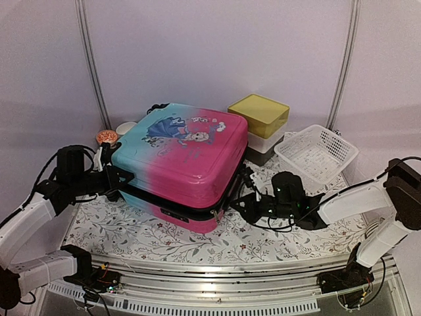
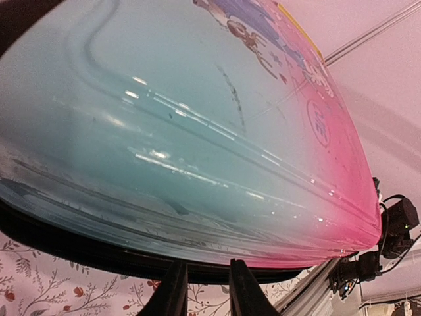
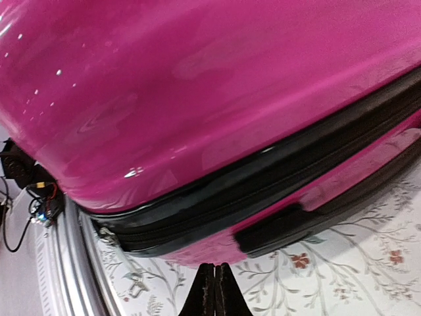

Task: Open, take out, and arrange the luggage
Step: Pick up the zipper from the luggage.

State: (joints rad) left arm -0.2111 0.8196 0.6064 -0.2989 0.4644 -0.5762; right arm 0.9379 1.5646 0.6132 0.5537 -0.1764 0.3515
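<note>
- right claw (image 3: 214, 289) is clenched, tips pressed together with nothing visible between them. it sits low at the pink end of the suitcase (image 1: 181, 161), which lies straight ahead, just beyond the tips.
- left claw (image 2: 205, 293) is slightly parted and grips nothing, high at the turquoise end. the suitcase lies between the two claws, its long axis running from one to the other.
- black zip band (image 3: 263, 191) crosses just ahead of the right claw, so that arm looks better placed to open it. a small metal bit, perhaps the zip pull (image 3: 108, 236), lies off to its left.
- suitcase rests flat and glossy, turquoise fading to pink, a cartoon girl on top; the lid looks shut.
</note>
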